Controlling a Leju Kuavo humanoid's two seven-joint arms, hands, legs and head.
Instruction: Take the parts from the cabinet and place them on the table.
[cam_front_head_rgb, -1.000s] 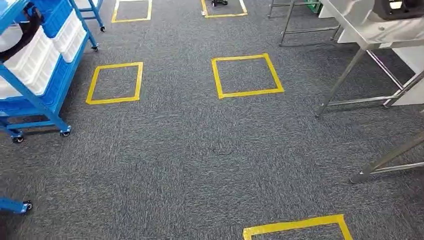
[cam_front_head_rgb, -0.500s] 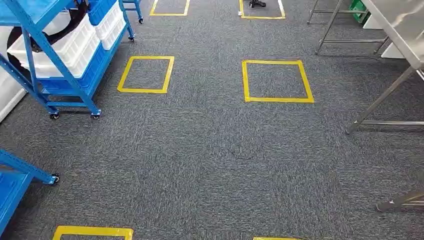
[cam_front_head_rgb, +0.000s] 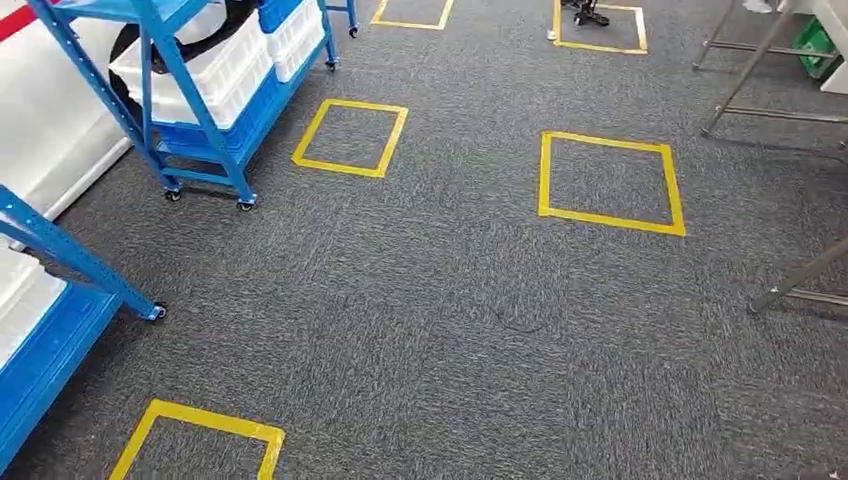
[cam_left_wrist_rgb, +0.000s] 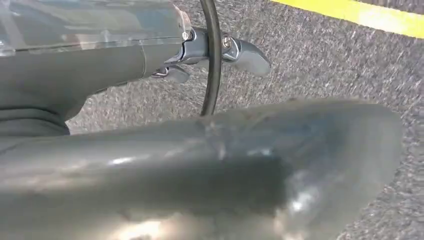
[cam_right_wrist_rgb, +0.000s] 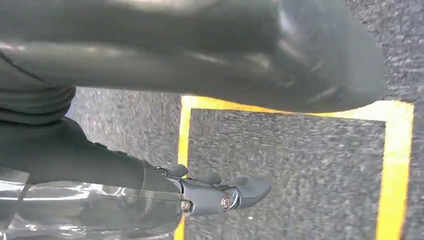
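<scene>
On the far-left blue cabinet (cam_front_head_rgb: 190, 120), white bins (cam_front_head_rgb: 215, 75), part unclear.

Grey carpet (cam_front_head_rgb: 450, 330) marked with yellow tape squares (cam_front_head_rgb: 610, 183); metal table legs (cam_front_head_rgb: 800, 280) stand at right.

No readable text, labels or numbers; white bins (cam_front_head_rgb: 225, 70) on blue rack possibly unmarked.

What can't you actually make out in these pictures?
- Blue cabinet, head view: top cut off by the frame edge; its shelf frame partly hides what the white bins hold.
- Metal table legs, head view: tabletop out of frame.
- Left robot hand, left wrist view: mostly hidden by its own cover.
</scene>
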